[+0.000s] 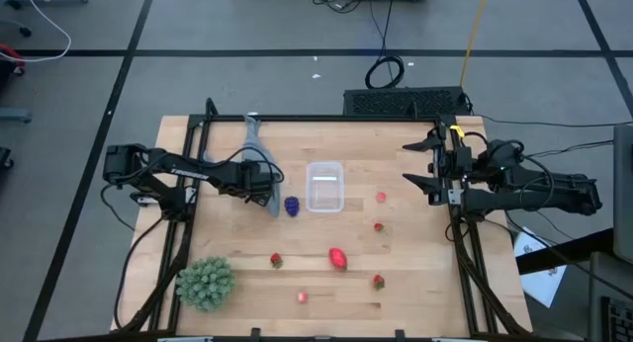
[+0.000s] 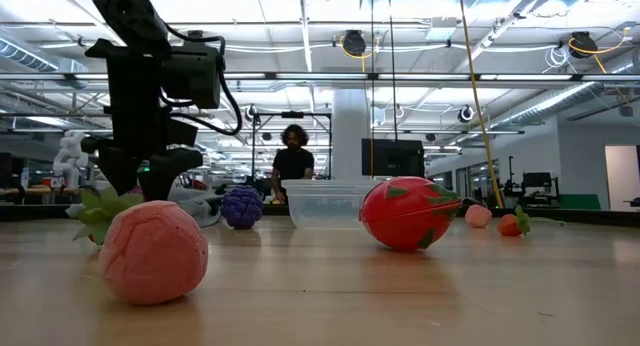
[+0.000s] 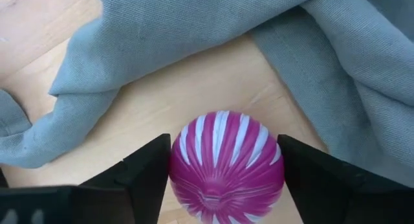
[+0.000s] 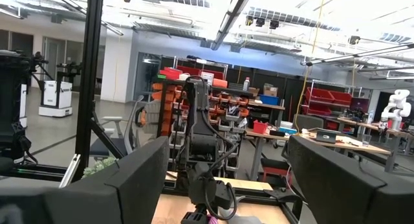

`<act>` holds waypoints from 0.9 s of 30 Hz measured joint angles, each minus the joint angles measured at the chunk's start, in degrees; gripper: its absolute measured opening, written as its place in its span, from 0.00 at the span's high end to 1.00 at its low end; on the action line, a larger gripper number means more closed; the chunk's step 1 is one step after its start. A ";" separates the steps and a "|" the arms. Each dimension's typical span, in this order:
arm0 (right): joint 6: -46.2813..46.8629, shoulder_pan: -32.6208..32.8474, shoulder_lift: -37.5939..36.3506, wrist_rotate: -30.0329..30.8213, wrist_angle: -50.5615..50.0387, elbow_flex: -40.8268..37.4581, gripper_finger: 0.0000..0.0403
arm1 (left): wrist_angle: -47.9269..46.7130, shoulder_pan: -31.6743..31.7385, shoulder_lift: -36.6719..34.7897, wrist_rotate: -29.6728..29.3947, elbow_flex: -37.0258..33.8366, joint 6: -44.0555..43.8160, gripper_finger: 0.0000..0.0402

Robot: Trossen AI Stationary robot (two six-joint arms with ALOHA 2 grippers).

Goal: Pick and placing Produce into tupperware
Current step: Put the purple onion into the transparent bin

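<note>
Nearest us in the low view sits a pale pink berry (image 2: 152,251), well in front of the tupperware (image 1: 324,187). A larger red-pink fruit (image 2: 405,213) lies between that berry and the tupperware. A dark blue-purple fruit (image 1: 292,205) rests just beside the tupperware, on the left arm's side.

Just past that, still on the left arm's side of the tupperware, the left hand (image 3: 224,153) is down at the surface (image 1: 415,273) by a grey cloth (image 3: 336,68). Its two fingers press against either side of a magenta striped fruit (image 3: 226,175), which looks to us like a grip taken but not yet lifted.

We judge the step in hand to be the pick of this fruit. The tupperware looks empty to us. The next move calls for a clean lift clear of the cloth folds, a short carry past the blue-purple fruit to above the tupperware, then a release.

Well apart on the other side of the tupperware, the right hand (image 1: 420,164) waits with fingers spread wide and nothing between them.

Beyond the tupperware, off the surface, a person (image 2: 293,158) stands in the room. We find no brand, label or writing that can be read.
</note>
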 joint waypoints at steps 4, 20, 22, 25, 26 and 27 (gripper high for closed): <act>0.00 -0.01 0.01 0.00 0.00 0.00 0.23 | -0.02 0.00 0.00 0.00 0.02 0.00 0.34; 0.01 0.00 0.00 0.02 0.00 0.00 0.23 | -4.03 -0.02 0.00 1.79 1.01 0.92 0.30; 0.00 -0.01 0.01 0.02 0.00 0.00 0.23 | -5.83 -0.02 0.00 1.81 2.31 0.92 0.30; 0.00 -0.01 0.01 0.02 0.00 0.00 0.23 | -8.16 -0.02 0.00 1.81 4.21 1.61 0.30; 0.00 -0.01 -0.01 0.02 0.00 0.00 0.23 | -8.36 -0.04 0.00 1.79 4.82 1.81 0.30; 0.00 -0.01 0.01 0.02 0.00 0.00 0.23 | -8.42 -0.09 0.00 1.79 5.38 1.88 0.30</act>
